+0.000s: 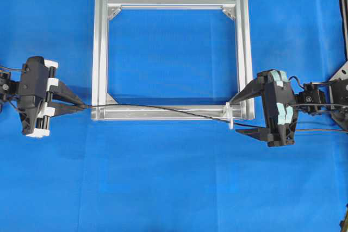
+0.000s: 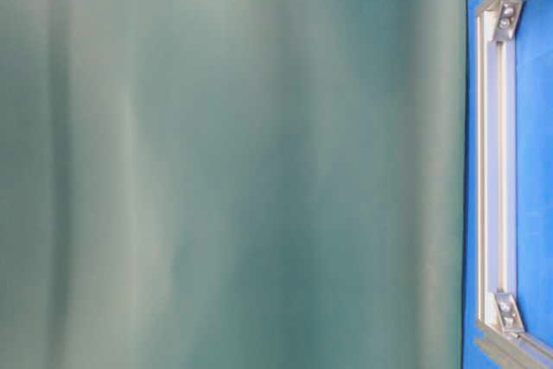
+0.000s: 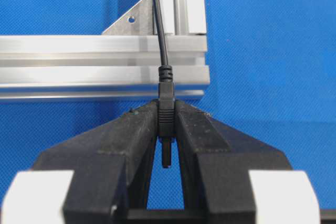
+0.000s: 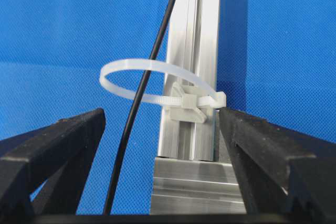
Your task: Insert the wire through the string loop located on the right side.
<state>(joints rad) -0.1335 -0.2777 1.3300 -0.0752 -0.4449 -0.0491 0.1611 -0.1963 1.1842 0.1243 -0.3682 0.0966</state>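
Note:
The thin black wire [image 1: 163,110] runs from the left along the near bar of the silver frame [image 1: 100,52] to the white string loop [image 1: 230,118] at the near right corner, then on to the right edge. My left gripper [image 1: 82,107] is shut on the wire's plug [image 3: 166,114], whose tip points back between the fingers. My right gripper [image 1: 235,116] is open, with one finger on each side of the loop. In the right wrist view the wire [image 4: 131,124] crosses the opening of the loop [image 4: 160,99] and seems to pass through it.
The frame [image 2: 497,170] lies flat on the blue table cloth, with triangular corner brackets [image 1: 113,12] inside its corners. A green curtain [image 2: 233,162] hangs behind the table. Thicker arm cables [image 1: 326,104] trail at the right edge.

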